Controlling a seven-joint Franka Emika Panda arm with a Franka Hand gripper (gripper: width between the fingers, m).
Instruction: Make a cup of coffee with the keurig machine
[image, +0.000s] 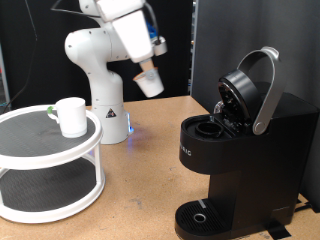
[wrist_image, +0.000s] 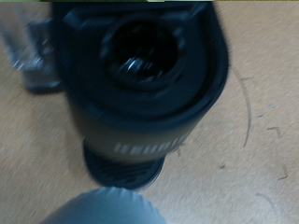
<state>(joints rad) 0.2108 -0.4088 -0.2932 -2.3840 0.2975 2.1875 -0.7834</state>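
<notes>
Open keurig machine (image: 240, 140), pod-holding hand (image: 150, 78) above

The exterior view stands off the arm above counter height, looking down at an angle across the wooden counter (image: 150, 160). It takes in the arm's white base at the back, a white two-tier stand (image: 50, 165) at its left and the keurig machine (image: 245, 150) close at its right. The wrist view looks steeply down from above and is blurred, showing the machine's open pod chamber (wrist_image: 140, 51) and drip tray (wrist_image: 126, 168). Both views share the machine and the counter beside it.
</notes>
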